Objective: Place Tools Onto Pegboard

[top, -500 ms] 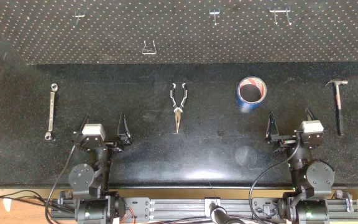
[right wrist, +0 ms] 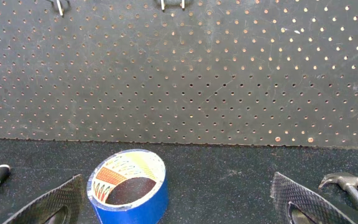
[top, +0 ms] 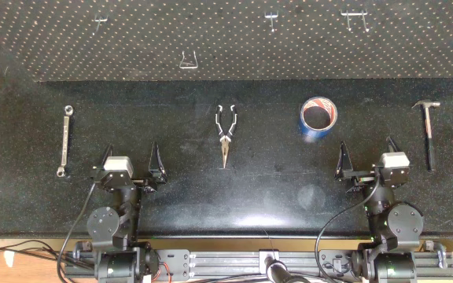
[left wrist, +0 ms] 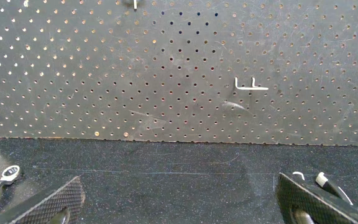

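Top view: a black counter (top: 274, 196) ran up to a pegboard (top: 226, 39) along its back edge. Four tools lay in a row, well apart. The wrench (top: 65, 141) was near the left edge, the pliers (top: 226, 135) at the middle, the roll of blue tape (top: 318, 116) right of them, and the hammer (top: 427, 132) near the right edge. The left gripper (top: 131, 161) and right gripper (top: 366, 161) hung towards the front edge, each with its fingers spread wide and nothing held. No tool was hung yet, so the first pick seemed to be the step in hand.

Left wrist view: a wire hook (left wrist: 251, 86) stuck out of the pegboard. The wrench's ring end and the pliers' handles lay either side of the open fingers. A grip at mid-shaft would likely leave the ring free for a hook.

Right wrist view: the tape stood just ahead, between the parted fingers, with the hammer's head off to one side. Pinching one wall of the roll (rather than spanning it) would probably keep its hole free. Bare counter around every tool gave room to descend, but lifts should be kept short of the pegboard face.
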You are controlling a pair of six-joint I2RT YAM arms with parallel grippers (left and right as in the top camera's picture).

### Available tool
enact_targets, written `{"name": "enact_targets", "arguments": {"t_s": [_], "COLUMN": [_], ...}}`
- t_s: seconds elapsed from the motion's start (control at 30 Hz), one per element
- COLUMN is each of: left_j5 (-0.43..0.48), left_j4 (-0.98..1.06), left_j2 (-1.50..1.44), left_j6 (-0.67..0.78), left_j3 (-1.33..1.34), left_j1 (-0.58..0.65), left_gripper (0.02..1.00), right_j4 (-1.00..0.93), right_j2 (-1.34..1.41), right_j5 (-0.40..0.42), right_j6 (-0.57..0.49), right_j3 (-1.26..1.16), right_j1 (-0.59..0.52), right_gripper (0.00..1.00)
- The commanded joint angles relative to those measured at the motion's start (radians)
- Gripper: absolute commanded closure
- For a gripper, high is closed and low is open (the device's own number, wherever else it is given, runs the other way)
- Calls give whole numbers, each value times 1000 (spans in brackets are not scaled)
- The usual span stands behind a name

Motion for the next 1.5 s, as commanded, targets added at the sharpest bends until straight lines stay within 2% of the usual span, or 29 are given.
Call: {"name": "enact_targets", "arguments": {"t_s": [0.03, 0.4, 0.5, 0.57, 0.7, 0.8, 0.87, 0.9, 0.93, 1.03, 1.07, 1.13, 1.23, 1.4, 1.5], "left_j5": [-7, -4, -66, -142, -246, -349, -349, -345, -319, -229, -134, -30, 43, 91, 91], "left_j4": [-8, -4, -5, -25, -336, -639, -726, -742, -752, -773, -798, -823, -811, -790, -789], "left_j2": [-7, 17, 223, 461, 790, 998, 1072, 1097, 1110, 1110, 1117, 1158, 1262, 1448, 1555], "left_j6": [-8, -8, -5, -5, -3, 116, 138, 138, 179, 315, 401, 529, 620, 627, 624], "left_j3": [-2, 2, 82, 210, 522, 781, 864, 892, 911, 914, 914, 914, 926, 1061, 1184], "left_j1": [-5, -3, 18, 39, 59, 63, 103, 155, 250, 423, 536, 633, 686, 684, 684], "left_gripper": [23, 23, 23, 25, 23, 20, 25, 25, 25, 25, 25, 25, 25, 25, 25], "right_j4": [-5, -5, -5, -5, -5, -5, -5, -5, -5, -5, -5, -5, -5, -5, -5], "right_j2": [-13, -13, -13, -13, -13, -13, -13, -13, -13, -13, -13, -13, -13, -13, -13], "right_j5": [5, 5, 5, 5, 5, 5, 5, 5, 5, 5, 5, 5, 5, 5, 5], "right_j6": [-7, -7, -7, -7, -7, -7, -7, -7, -7, -7, -7, -7, -7, -7, -7], "right_j3": [-3, -3, -3, -3, -3, -3, -3, -3, -3, -3, -3, -3, -3, -3, -3], "right_j1": [-2, -2, -2, -2, -2, -2, -2, -2, -2, -2, -2, -2, -2, -2, -2], "right_gripper": [25, 25, 25, 25, 25, 25, 25, 25, 25, 25, 25, 25, 25, 25, 25]}}
